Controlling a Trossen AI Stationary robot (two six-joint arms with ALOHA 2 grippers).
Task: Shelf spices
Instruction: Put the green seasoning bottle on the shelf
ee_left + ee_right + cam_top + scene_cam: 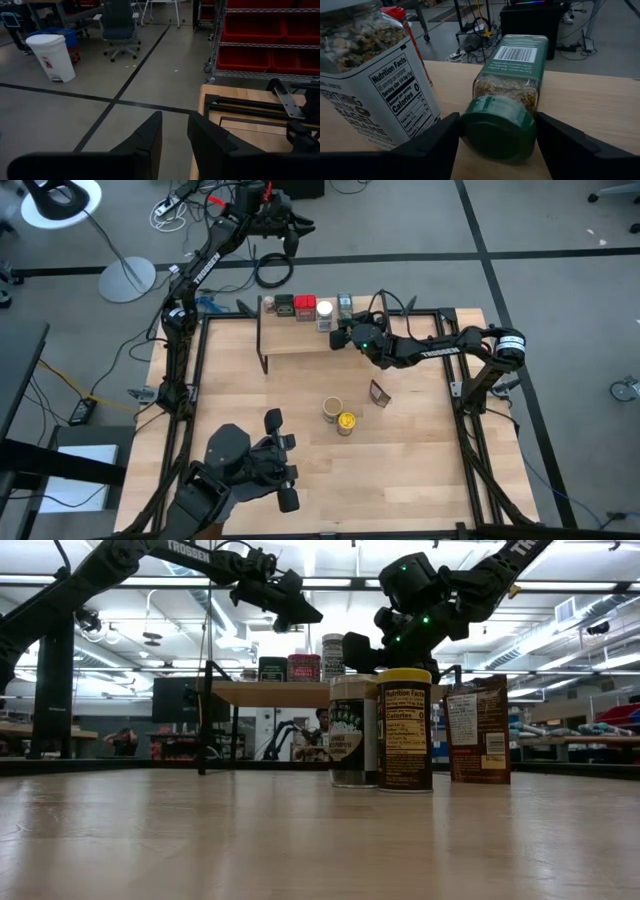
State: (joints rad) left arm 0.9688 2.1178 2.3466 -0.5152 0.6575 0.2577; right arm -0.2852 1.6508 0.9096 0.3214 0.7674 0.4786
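Wooden boards are making up the big surface (pixel 250 410), with grey floor all around it. Going left to right, the left pincer (pixel 290 232) is waiting far behind the shelf (pixel 300 338), out over the floor, its fingers sitting close together with only a thin gap and holding nothing. On the shelf, a dark tin (pixel 284 306), a red tin (pixel 305 307) and a white-lidded jar (pixel 324 309) are already standing in a row. Right beside them, the right pincer (pixel 496 131) is working. A green-lidded jar (pixel 506 100) is lying on its side between its two fingers, which are apart on either side of the lid. Three spices are waiting out on the surface in front of this pincer: a tan-capped jar (pixel 331 409), a yellow-lidded jar (pixel 346 422) and a brown packet (pixel 379 393). So the job looks about half done.
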